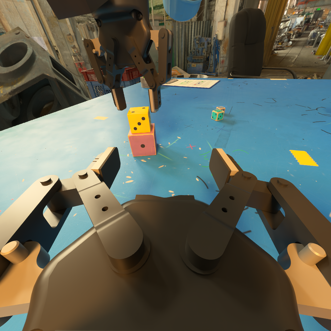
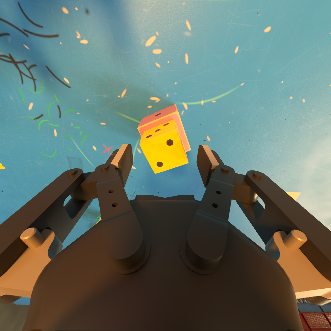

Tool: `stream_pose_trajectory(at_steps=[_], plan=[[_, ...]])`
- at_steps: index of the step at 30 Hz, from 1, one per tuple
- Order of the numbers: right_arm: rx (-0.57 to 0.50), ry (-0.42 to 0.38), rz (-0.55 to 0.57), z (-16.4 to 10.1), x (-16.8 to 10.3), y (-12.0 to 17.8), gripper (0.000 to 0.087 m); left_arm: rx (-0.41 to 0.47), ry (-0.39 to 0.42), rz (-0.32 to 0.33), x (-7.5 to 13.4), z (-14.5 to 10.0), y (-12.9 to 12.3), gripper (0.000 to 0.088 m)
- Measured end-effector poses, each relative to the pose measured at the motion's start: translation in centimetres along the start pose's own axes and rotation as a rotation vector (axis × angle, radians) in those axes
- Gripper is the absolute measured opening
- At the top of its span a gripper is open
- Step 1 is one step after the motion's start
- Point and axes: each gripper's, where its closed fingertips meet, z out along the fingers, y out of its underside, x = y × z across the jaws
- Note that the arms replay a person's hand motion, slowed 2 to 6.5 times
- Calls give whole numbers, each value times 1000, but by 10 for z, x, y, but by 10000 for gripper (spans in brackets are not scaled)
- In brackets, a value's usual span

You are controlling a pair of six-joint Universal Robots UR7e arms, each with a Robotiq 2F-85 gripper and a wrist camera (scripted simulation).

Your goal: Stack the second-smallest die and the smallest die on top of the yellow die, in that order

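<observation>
A yellow die [image 1: 139, 119] sits on top of a larger pink die [image 1: 142, 144] on the blue table [image 1: 250, 143]. My right gripper [image 1: 137, 105] hangs open just above the yellow die, one finger at each upper side, apart from it. In the right wrist view the yellow die [image 2: 164, 148] lies on the pink die [image 2: 159, 116], between and beyond my open right gripper [image 2: 164, 159]. A small green die [image 1: 217, 115] and a smaller grey die [image 1: 220, 108] stand together at the right. My left gripper [image 1: 164, 164] is open and empty, in front of the stack.
A clipboard with a sheet [image 1: 191, 83] lies at the table's far edge, next to a small pot [image 1: 144, 82]. A yellow patch [image 1: 303, 158] marks the table at the right. Crates [image 1: 96, 80] and a big metal machine part [image 1: 26, 71] stand beyond the left edge.
</observation>
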Motion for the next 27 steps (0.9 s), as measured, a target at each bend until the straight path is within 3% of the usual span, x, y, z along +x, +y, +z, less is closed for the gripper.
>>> stream_pose_trajectory(at_steps=[10, 19, 27], plan=[[133, 108, 18, -25, -6, -7, 812, 1, -2, -9, -1, 0, 0, 854], [297, 225, 99, -58, -22, 5, 802, 4, -5, -16, -2, 0, 0, 854], [364, 296, 192, -76, -48, 44, 760, 7, -4, -14, -2, -1, 0, 854]])
